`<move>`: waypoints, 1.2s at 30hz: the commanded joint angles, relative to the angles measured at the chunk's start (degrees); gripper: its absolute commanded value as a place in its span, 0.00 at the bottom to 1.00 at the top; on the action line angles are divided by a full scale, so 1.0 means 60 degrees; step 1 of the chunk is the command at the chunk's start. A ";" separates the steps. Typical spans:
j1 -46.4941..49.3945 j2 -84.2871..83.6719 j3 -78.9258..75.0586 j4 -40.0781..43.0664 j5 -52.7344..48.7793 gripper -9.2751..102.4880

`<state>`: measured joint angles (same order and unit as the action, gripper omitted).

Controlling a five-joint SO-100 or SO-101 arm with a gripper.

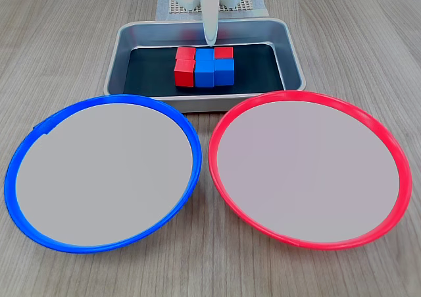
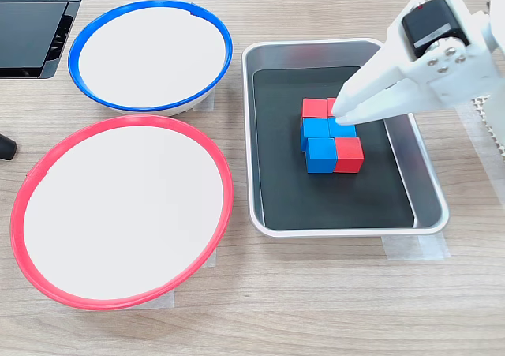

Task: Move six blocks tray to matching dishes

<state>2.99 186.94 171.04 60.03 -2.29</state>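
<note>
Because the blocks [image 2: 327, 139] look light, rigid and tightly clustered, grip opposite flat faces; gripper [image 2: 341, 113] holds nothing, and its aperture cannot be determined.

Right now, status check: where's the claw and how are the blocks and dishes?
Claw down over block cluster in tray, empty, aperture unclear. Blue dish and red dish both empty. Nothing in the way.

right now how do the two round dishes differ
The blue-rimmed dish has a blue rim; the red-rimmed dish has a red one. In a fixed view the blue-rimmed dish's rim carries a small notch at its upper left; the red-rimmed dish's rim looks unbroken. Both are round, shallow, pale grey inside, hold no blocks and lie beside the tray.
</note>
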 commanded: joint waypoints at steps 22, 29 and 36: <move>0.0996 -1.0723 -0.5566 0.1377 -0.4438 0.08; 0.0425 -1.1968 -0.5391 -0.0439 -0.4233 0.08; -0.0146 -1.3579 -0.6987 -0.2314 -0.2988 0.08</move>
<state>2.81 106.52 132.98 48.08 -21.45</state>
